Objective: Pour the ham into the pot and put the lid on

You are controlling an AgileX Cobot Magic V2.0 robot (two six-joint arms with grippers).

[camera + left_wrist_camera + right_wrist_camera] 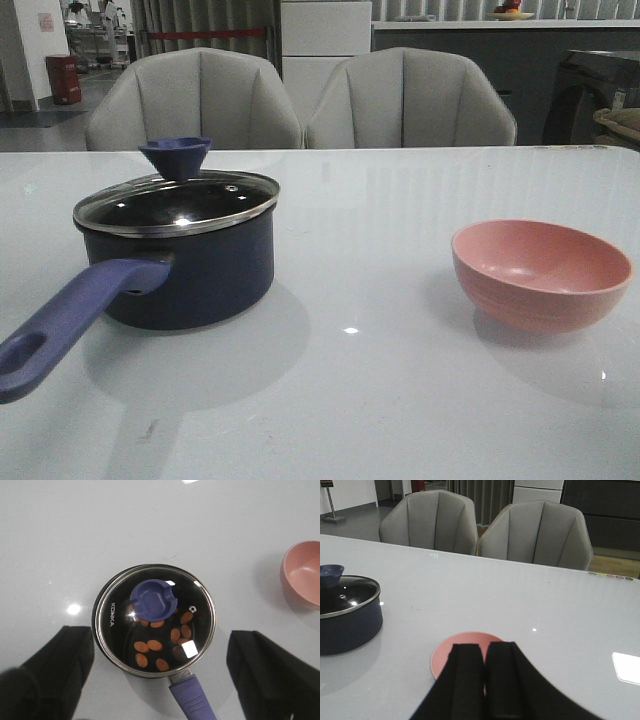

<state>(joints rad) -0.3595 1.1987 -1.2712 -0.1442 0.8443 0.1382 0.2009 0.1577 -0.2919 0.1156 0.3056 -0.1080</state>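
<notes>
The navy pot (195, 280) stands at the left of the table, its purple-blue handle (65, 325) pointing toward the front left. The glass lid (175, 205) with its funnel knob (175, 157) sits on the pot. In the left wrist view, several orange-tan ham pieces (154, 645) lie inside the pot under the lid (117, 635). My left gripper (160, 637) hangs above the pot, open and empty, one finger on each side of it. My right gripper (484, 647) is shut and empty, above the near side of the pink bowl (445, 655). Neither gripper shows in the front view.
The pink bowl (540, 275) stands empty at the right of the table; it also shows in the left wrist view (305, 577). Two grey chairs (300, 100) stand behind the table's far edge. The pot also shows in the right wrist view (347, 625).
</notes>
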